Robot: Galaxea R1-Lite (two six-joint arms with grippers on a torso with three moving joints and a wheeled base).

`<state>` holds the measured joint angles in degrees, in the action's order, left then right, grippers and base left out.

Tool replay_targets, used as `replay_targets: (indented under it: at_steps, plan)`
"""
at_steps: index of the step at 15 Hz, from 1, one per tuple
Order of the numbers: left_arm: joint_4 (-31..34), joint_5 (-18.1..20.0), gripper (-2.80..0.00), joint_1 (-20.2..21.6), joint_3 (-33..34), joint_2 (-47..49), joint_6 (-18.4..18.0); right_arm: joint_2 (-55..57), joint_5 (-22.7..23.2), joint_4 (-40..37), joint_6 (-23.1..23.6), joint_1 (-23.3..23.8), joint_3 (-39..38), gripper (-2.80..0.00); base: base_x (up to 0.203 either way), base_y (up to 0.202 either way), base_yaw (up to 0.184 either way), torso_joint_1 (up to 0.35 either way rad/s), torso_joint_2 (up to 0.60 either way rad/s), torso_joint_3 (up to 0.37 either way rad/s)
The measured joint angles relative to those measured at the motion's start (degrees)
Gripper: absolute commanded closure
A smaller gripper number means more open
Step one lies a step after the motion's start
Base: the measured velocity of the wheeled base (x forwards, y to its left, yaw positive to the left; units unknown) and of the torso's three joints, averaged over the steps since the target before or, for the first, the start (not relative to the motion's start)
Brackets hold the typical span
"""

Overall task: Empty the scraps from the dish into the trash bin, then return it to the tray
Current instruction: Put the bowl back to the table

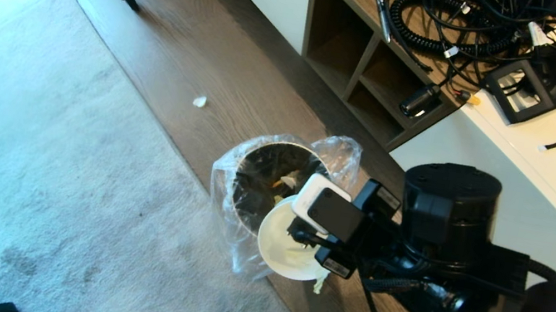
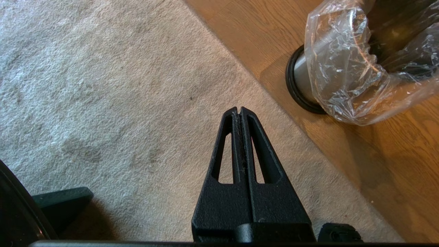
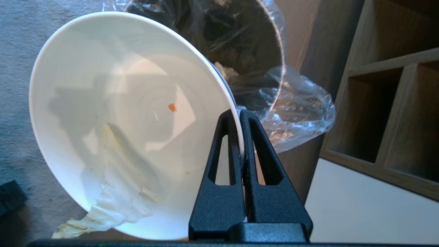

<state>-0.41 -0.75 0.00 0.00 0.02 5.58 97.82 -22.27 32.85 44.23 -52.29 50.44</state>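
Right gripper (image 3: pixel 241 113) clamped on rim of dish (image 3: pixel 130 113), held roughly level at trash bin (image 1: pixel 274 178) mouth's edge, scraps still in it. Limp leaf scrap clinging at rim, hanging outside bin. Left gripper (image 2: pixel 239 110) closed, empty, parked over carpet (image 2: pixel 103 103). Tray unseen.

My right claw (image 3: pixel 241 115) pinches the rim of the dish (image 3: pixel 113 113), held roughly level partly over the mouth of the trash bin (image 1: pixel 263 176), which stands on the floor beside the rug (image 1: pixel 51 197). Scraps (image 1: pixel 286 180) lie inside the bin; a leaf scrap clings to the dish's rim. Shelves (image 1: pixel 365 74) stand behind the bin.
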Motion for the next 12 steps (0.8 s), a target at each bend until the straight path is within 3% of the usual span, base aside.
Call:
replay_targets:
  at_steps: [4, 12]
  plan:
    - [0.00, 0.01, 0.00, 0.00, 0.00, 0.00, -0.02, -0.05, 0.11, -3.19, -4.28, 0.28, 0.00, 0.00, 0.000, 0.000, 0.000, 0.000, 0.00, 0.000]
    - [0.01, 0.01, 0.00, 0.00, 0.00, 0.00, 0.00, -4.91, 0.00, -3.41, -8.17, 1.69, -3.05, 0.00, 0.000, 0.000, 0.000, 0.000, 0.00, 0.000]
